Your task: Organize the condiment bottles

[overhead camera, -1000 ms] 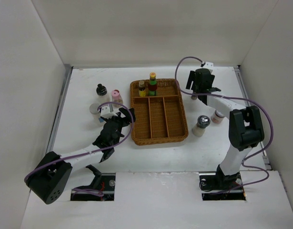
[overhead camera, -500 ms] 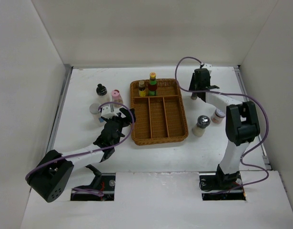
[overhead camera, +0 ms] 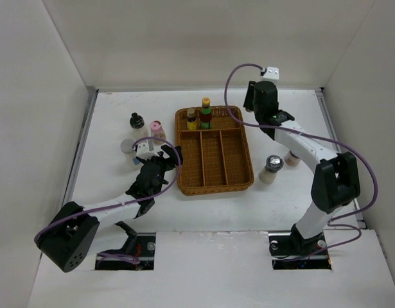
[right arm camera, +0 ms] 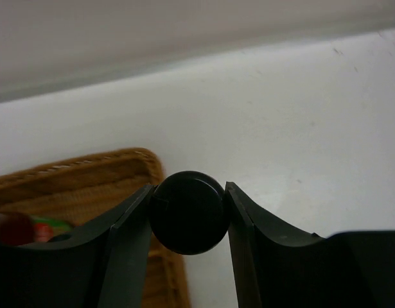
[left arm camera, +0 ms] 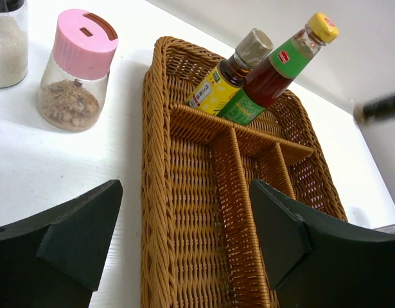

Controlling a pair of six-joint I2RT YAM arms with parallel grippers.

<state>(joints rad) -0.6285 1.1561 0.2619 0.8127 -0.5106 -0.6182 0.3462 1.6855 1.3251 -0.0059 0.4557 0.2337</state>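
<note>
The right gripper (right arm camera: 187, 192) is clamping both fingers on the round cap of a black-capped bottle (right arm camera: 187, 215); the body is hiding beneath the cap, so I am judging the hold from the cap alone. In the top view this gripper (overhead camera: 254, 108) is hanging at the wicker tray's (overhead camera: 214, 189) 1 o'clock corner; the wrist view is showing the rim (right arm camera: 88, 168) just at the cap's 9 o'clock. The step appears to be carrying this bottle into the far compartment. Doing it well is meaning keeping the bottle plumb, clearing the rim before going down, and aiming for the bare floor at 3 o'clock of the yellow-label bottle (left arm camera: 229, 77) and the green-label bottle (left arm camera: 274, 67) standing there; a nudge is likely toppling such tall, narrow things. Letting go is best waiting until the base is resting. The left gripper (left arm camera: 184, 237) is waiting with jaws apart and empty at the tray's 9 o'clock; the pink-capped jar (left arm camera: 78, 70) is standing at 10 o'clock.
</note>
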